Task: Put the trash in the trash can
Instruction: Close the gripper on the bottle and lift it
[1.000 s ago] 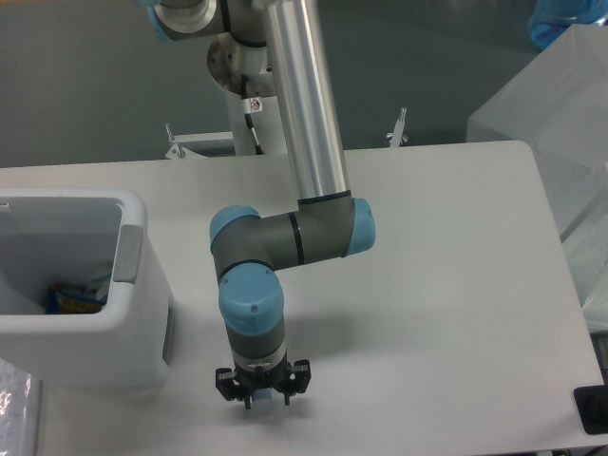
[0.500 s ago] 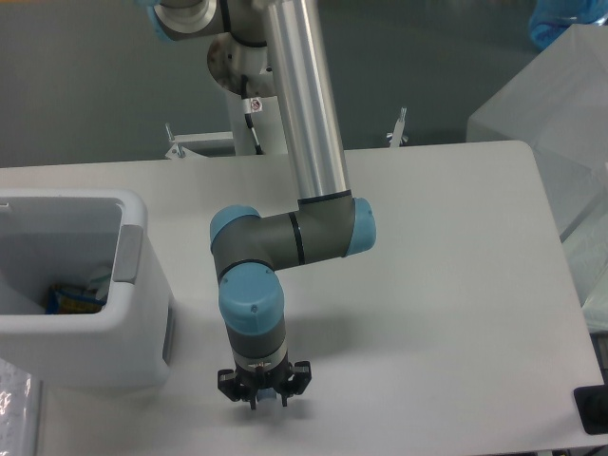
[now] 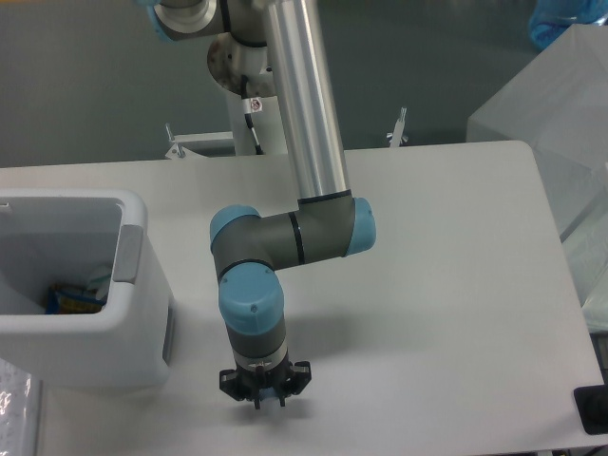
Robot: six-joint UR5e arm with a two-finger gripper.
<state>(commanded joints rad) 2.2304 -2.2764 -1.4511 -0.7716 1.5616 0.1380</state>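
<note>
claw (image 3: 263, 399): lowered to the white table (image 3: 446, 285) near its front edge; fingers visible beneath the wrist, partly closed. no bottle or wrapper is seen. large white rectangular plastic bin (image 3: 133, 313): left of the claw, well apart.

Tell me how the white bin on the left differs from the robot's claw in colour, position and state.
The trash can is white with a grey panel; the claw is black. The trash can stands on the table's left side; the claw is to its right, near the front edge, pointing down. The trash can is open-topped with some items inside; the claw has a small pale thing between its fingers.
</note>
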